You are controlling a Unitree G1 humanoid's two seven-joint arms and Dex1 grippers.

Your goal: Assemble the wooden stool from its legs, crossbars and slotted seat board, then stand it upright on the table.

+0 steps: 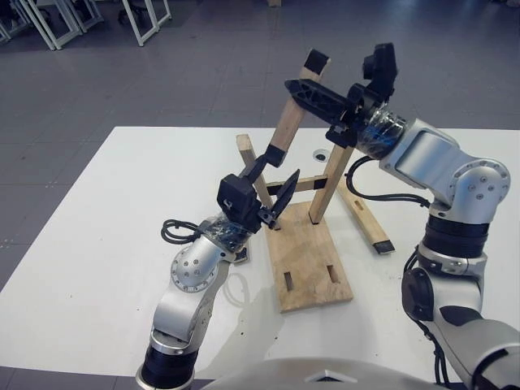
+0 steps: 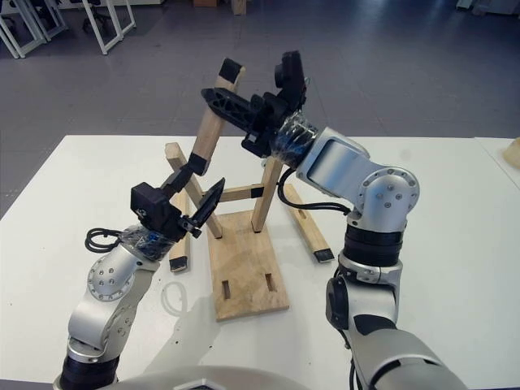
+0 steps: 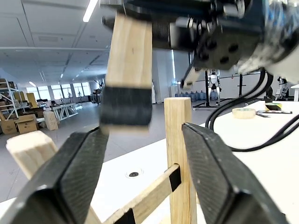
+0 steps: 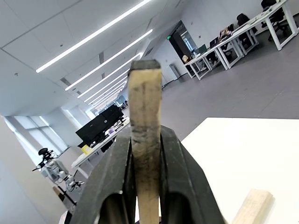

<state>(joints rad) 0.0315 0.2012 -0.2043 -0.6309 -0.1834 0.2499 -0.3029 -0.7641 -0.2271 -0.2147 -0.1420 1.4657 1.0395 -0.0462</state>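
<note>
Left eye view: upper centre, the right claw [image 1: 299, 88] is clamped on a tilted pale wooden crossbar with black end caps [image 1: 291, 118], above the white table [image 1: 122, 203]. At centre the left claw [image 1: 272, 185] gapes wide beside an upright leg [image 1: 331, 183] rising from the slotted seat board [image 1: 313, 260].

Left wrist view: that upright and a crossbar [image 3: 149, 196] show between its fingers [image 3: 70, 172].

Right wrist view: black fingers [image 4: 175, 172] pinch the held crossbar.

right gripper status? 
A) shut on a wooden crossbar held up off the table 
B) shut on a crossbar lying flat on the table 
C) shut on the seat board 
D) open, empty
A: the right gripper is closed on both sides of a wooden crossbar, which hangs tilted in the air above the table.
</note>
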